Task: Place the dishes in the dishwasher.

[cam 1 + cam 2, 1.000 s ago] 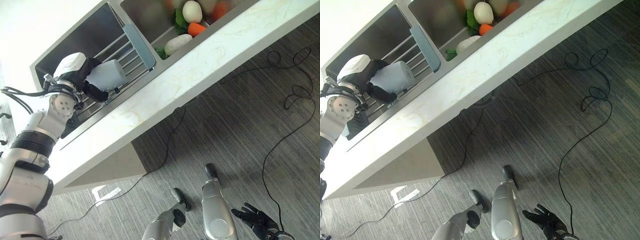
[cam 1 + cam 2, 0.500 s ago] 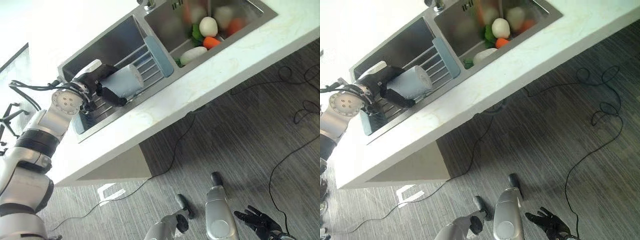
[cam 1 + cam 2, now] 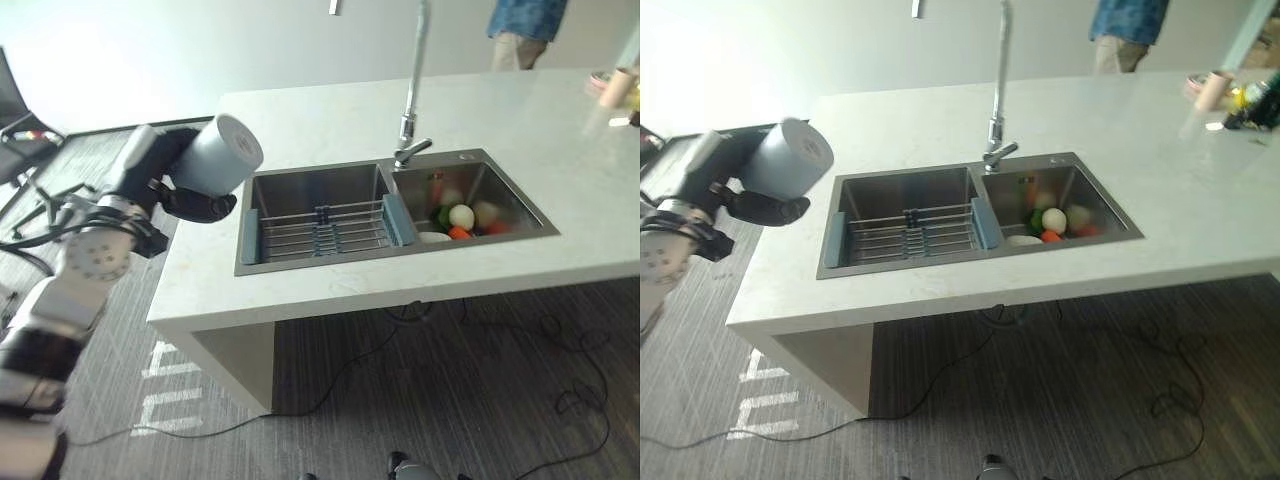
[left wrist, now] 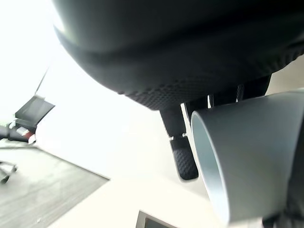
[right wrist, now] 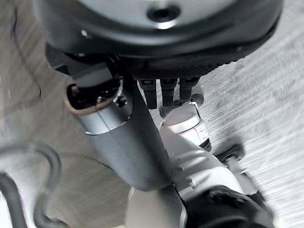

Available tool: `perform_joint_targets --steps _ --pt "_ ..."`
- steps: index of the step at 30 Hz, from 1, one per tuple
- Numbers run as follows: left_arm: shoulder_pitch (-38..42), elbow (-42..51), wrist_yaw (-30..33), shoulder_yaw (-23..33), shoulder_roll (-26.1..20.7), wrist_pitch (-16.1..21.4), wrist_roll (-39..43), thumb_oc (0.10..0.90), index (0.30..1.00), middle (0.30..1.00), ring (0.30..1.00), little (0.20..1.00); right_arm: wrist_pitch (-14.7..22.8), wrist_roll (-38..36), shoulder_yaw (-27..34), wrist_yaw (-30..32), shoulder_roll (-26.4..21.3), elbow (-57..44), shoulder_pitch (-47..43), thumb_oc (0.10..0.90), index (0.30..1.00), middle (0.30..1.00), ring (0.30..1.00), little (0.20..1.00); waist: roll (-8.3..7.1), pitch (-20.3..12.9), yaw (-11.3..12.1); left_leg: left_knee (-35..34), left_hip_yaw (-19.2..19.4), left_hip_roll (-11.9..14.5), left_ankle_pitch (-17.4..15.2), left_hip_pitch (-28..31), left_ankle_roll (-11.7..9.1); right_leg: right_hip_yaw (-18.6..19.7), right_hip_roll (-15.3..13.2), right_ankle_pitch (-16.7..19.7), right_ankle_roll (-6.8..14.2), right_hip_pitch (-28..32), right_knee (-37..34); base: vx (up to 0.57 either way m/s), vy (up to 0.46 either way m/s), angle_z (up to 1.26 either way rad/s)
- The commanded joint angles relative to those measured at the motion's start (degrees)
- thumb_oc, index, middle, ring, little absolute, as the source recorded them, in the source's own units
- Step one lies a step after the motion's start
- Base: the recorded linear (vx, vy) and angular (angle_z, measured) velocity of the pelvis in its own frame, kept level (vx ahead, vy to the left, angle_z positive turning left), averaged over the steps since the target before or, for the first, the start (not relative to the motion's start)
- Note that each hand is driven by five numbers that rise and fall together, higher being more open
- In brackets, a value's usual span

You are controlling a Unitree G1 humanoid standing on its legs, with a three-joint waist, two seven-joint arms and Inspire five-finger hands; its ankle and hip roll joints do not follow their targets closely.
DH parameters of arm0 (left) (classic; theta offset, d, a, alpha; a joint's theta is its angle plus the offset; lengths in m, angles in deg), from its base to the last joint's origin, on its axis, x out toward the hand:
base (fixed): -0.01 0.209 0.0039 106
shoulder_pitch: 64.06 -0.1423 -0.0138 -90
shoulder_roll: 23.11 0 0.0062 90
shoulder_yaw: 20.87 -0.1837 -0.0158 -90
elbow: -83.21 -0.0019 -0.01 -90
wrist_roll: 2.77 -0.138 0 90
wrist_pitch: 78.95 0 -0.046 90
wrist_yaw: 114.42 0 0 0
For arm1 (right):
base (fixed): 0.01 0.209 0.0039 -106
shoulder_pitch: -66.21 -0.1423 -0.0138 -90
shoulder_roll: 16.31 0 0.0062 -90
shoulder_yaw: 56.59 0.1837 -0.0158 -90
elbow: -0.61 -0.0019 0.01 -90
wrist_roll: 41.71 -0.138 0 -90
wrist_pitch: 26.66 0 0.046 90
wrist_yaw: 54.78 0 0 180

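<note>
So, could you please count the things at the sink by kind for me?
Cup, in the left hand: 1
Rack, left basin: 1
Faucet: 1
White round vegetable: 1
Orange vegetable: 1
Total: 5; the other vegetables are too blurred to count.

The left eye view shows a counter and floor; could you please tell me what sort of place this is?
Probably a kitchen: a pale stone island counter with a double stainless steel sink, a tall chrome tap and vegetables in one basin.
</note>
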Motion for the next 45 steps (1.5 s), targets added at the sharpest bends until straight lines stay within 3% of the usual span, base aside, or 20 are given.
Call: perform_joint_targets --steps 1,3,4,6,10,11,13,15,20,24,26,27,28,29,31,33,36,39,45 --pt "5.3 -3.2 4.6 11.5 -0.9 -0.2 1.7 0.400 0.300 0.300 0.300 0.300 -0.1 9.4 -2.1 -5.8 -0.3 -1.4 -2.8 0.800 0.900 0.900 0.900 0.900 5.97 1.8 -0.4 8.1 -3.2 2.5 -13.1 -0.7 -2.4 -0.6 -2.1 -11.6 5.7 5.2 -0.1 0.00 -0.042 0.19" --pt "-0.8 -2.7 6.6 16.3 0.5 -0.9 2.6 0.400 0.300 0.300 0.300 0.300 -0.1 10.4 -3.8 -5.3 -0.2 -1.4 -3.4 0.800 0.900 0.900 0.900 0.900 6.01 2.0 1.6 8.1 -5.1 2.4 -12.9 -0.5 -2.9 -1.7 -2.0 -12.4 5.3 6.3 -0.1 0.01 -0.014 0.12" --pt "-1.4 -2.5 6.6 16.9 0.5 -1.0 2.6 0.400 0.300 0.300 0.300 0.300 -0.1 10.4 -4.0 -5.3 -0.3 -1.4 -3.5 0.800 0.900 0.900 0.900 0.900 6.07 2.0 1.3 8.1 -5.1 2.4 -12.6 -0.7 -2.9 -1.7 -2.1 -12.2 5.3 6.1 -0.1 0.00 0.010 0.25" --pt "-10.4 -4.2 9.6 23.0 3.7 0.2 3.2 0.400 0.300 0.300 0.300 0.300 -1.8 11.7 -5.8 -4.9 -0.4 -2.0 -4.8 0.800 0.900 0.900 0.900 0.900 6.26 2.1 4.5 8.1 -7.2 2.3 -10.8 -1.9 -3.8 -3.9 -2.4 -12.5 4.7 6.9 -0.1 -0.06 0.086 0.33" --pt "-17.6 -5.3 11.3 26.4 8.7 4.0 3.5 0.400 0.300 0.300 0.300 0.300 -2.8 12.4 -7.2 -3.3 -0.7 -2.6 -6.7 0.800 0.900 0.900 0.900 0.900 6.70 3.3 6.2 8.1 -5.2 4.0 -9.2 -3.1 -4.7 -9.4 -4.1 -12.4 4.4 8.5 -0.1 -0.16 0.160 0.61" --pt "-18.3 -5.9 9.9 25.1 11.3 8.1 4.3 0.400 0.300 0.300 0.300 0.300 -3.5 8.8 -7.0 -1.9 -0.8 -2.2 -6.9 0.800 0.900 0.900 0.900 0.900 6.84 3.6 5.6 8.1 0.3 6.9 -8.5 -2.9 -5.5 -14.6 -5.8 -12.3 4.7 9.9 -0.1 -0.12 0.188 1.58" --pt "-18.1 -5.2 8.9 22.4 14.9 11.2 3.7 0.400 0.300 0.300 0.300 0.300 -3.6 5.1 -5.5 -0.7 -0.6 -2.1 -6.4 0.800 0.900 0.900 0.900 0.900 6.36 3.4 4.5 8.1 7.3 10.2 -7.8 -1.7 -6.7 -19.8 -8.2 -12.1 5.5 12.0 -0.1 -0.12 0.291 1.89" --pt "-17.9 -3.2 9.1 18.8 17.9 12.8 2.0 0.400 0.300 0.300 0.300 0.300 -2.3 3.2 -3.6 -0.2 -0.5 -2.7 -5.6 0.800 0.900 0.900 0.900 0.900 5.65 3.6 3.6 8.1 11.7 11.2 -6.1 -2.2 -6.3 -23.2 -9.5 -10.5 5.7 12.9 -0.1 -0.11 0.435 3.51" --pt "-18.2 0.5 9.4 16.4 22.4 9.9 -3.1 0.400 0.300 0.300 0.300 0.300 -1.8 2.5 -0.6 1.6 -0.6 -3.6 -5.4 0.800 0.900 0.900 0.900 0.900 4.63 2.8 6.9 8.1 6.3 4.7 -9.2 -3.2 -3.1 -24.2 -11.1 -10.2 6.5 15.2 -0.1 0.07 0.432 1.57" --pt "-18.8 -0.1 6.2 16.1 23.5 10.7 -3.4 0.400 0.300 0.300 0.300 0.300 -0.4 -0.4 1.3 1.7 0.8 -6.3 -5.0 0.800 0.900 0.900 0.900 0.900 3.97 1.9 8.7 8.1 4.4 0.4 -11.1 -2.9 -0.8 -25.8 -12.1 -8.8 6.5 18.5 -0.1 0.14 0.367 0.49" --pt "-18.3 -0.8 4.7 14.4 24.1 12.3 -4.0 0.400 0.300 0.300 0.300 0.300 -0.7 -0.4 1.9 2.3 1.9 -9.3 -4.3 0.800 0.900 0.900 0.900 0.900 4.17 2.4 7.6 8.1 1.6 -1.8 -12.0 -2.3 1.3 -23.8 -9.7 -3.3 6.4 19.6 0.2 0.22 0.346 0.58" --pt "-17.3 -1.6 4.5 12.9 24.5 13.4 -4.2 0.400 0.300 0.300 0.300 0.300 -0.8 0.3 1.9 1.9 2.0 -10.3 -4.1 0.800 0.900 0.900 0.900 0.900 4.47 3.2 6.2 8.1 0.0 -2.7 -12.8 -1.6 2.6 -20.6 -9.3 -2.1 6.5 17.2 6.2 0.15 0.269 0.87" --pt "-16.8 -1.9 4.1 12.1 24.6 14.0 -4.4 0.400 0.300 0.300 0.300 0.300 -0.8 -0.4 1.8 2.0 2.1 -10.4 -4.1 0.800 0.900 0.900 0.900 0.900 4.40 3.5 5.6 8.1 -0.4 -3.1 -12.9 -1.5 2.9 -18.8 -8.3 -2.4 6.5 16.2 7.1 0.03 0.183 1.19" --pt "-14.9 -2.7 3.5 9.3 25.0 16.2 -4.9 0.400 0.300 0.300 0.300 0.300 -0.7 -2.0 1.4 2.7 2.2 -10.8 -4.0 0.800 0.900 0.900 0.900 0.900 4.87 4.7 3.1 8.1 -2.3 -3.4 -11.9 -1.9 3.9 -14.7 -3.2 -2.3 5.3 12.1 8.0 -0.01 0.033 1.40" --pt "-12.9 -2.4 3.9 7.0 25.1 16.8 -6.4 0.400 0.300 0.300 0.300 0.300 -0.6 -2.3 0.8 2.7 2.1 -10.5 -4.4 0.800 0.900 0.900 0.900 0.900 4.72 5.6 1.5 8.1 -4.0 -3.7 -12.1 -1.7 4.0 -11.4 -0.9 -3.2 5.0 10.5 5.3 0.00 -0.019 1.96" --pt "-10.3 -1.3 2.7 4.8 25.3 14.8 -7.6 0.400 0.300 0.300 0.300 0.300 -1.4 -2.3 0.5 1.9 1.5 -9.1 -5.2 0.800 0.900 0.900 0.900 0.900 3.66 6.4 0.7 8.1 -6.4 -5.1 -12.3 -2.1 3.7 -7.4 -1.0 -4.5 5.6 8.5 -0.1 0.00 -0.147 2.41" --pt "-8.7 -1.6 3.0 2.8 25.3 14.0 -7.9 0.400 0.300 0.300 0.300 0.300 -1.2 1.0 0.3 0.9 1.5 -6.3 -6.1 0.800 0.900 0.900 0.900 0.900 2.50 6.2 0.1 8.1 -9.9 -7.6 -13.5 -2.1 4.1 0.3 -2.1 -3.1 7.5 2.5 -0.1 0.05 -0.152 1.63" --pt "-9.6 -1.5 2.6 2.9 24.9 15.5 -8.1 0.400 0.300 0.300 0.300 0.300 -1.3 1.6 -0.8 -0.4 1.2 -4.9 -6.4 0.800 0.900 0.900 0.900 0.900 2.40 5.6 0.8 8.1 -11.9 -7.8 -13.6 -1.9 3.8 1.7 -1.1 -4.7 7.6 3.2 -0.1 0.04 -0.151 0.87" --pt "-11.8 0.8 3.3 3.7 25.6 14.2 -8.3 0.400 0.300 0.300 0.300 0.300 -2.2 3.4 -2.8 -0.7 0.3 -2.8 -7.0 0.800 0.900 0.900 0.900 0.900 1.55 3.8 2.7 8.1 -12.3 -6.4 -14.1 -0.8 2.5 1.4 0.0 -8.1 6.6 6.1 -0.1 0.06 -0.149 -0.28"
